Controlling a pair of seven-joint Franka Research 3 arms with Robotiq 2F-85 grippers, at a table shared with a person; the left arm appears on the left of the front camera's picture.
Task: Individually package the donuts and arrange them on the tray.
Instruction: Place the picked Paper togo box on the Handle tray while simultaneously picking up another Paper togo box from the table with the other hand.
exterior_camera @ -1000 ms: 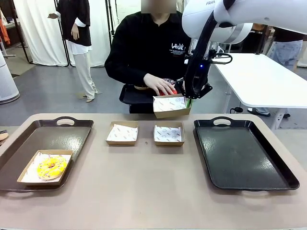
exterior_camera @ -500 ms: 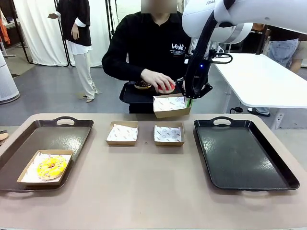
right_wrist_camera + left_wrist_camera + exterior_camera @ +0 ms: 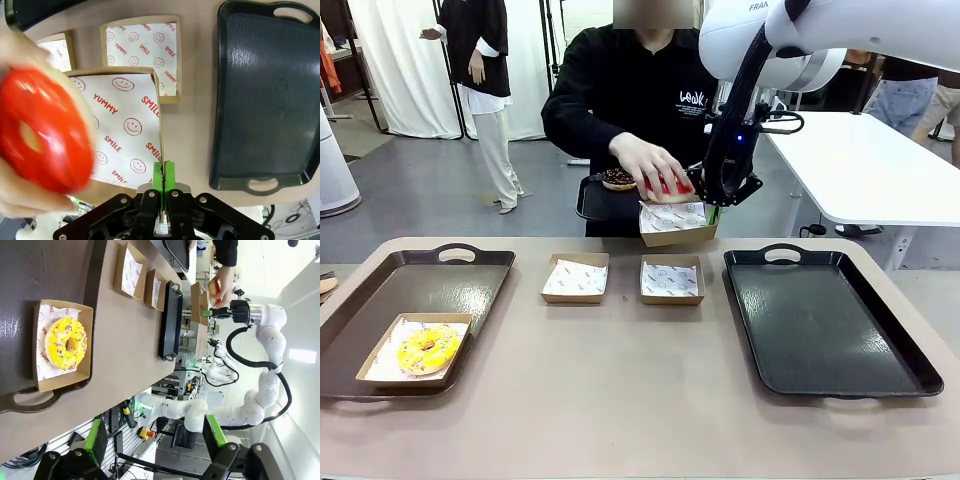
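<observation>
My front camera sits on the robot's side, looking across the worktop [image 3: 620,400] at the person [image 3: 630,100] opposite, mid-range. My left wrist camera is rolled sideways, low over the left tray [image 3: 50,265], looking along the worktop. My right wrist camera looks straight down, close over the lifted box [image 3: 130,100] in the right gripper [image 3: 162,172]. All three share the two empty boxes [image 3: 575,277] and the right tray [image 3: 820,320]

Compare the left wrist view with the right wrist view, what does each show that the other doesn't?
Left wrist view: the yellow donut boxed on the left tray, and the open left gripper. Right wrist view: the YUMMY SMILE print lining the held box. Both: the red donut in the person's hand, the right gripper shut on that box's edge, two empty boxes, the right tray.
</observation>
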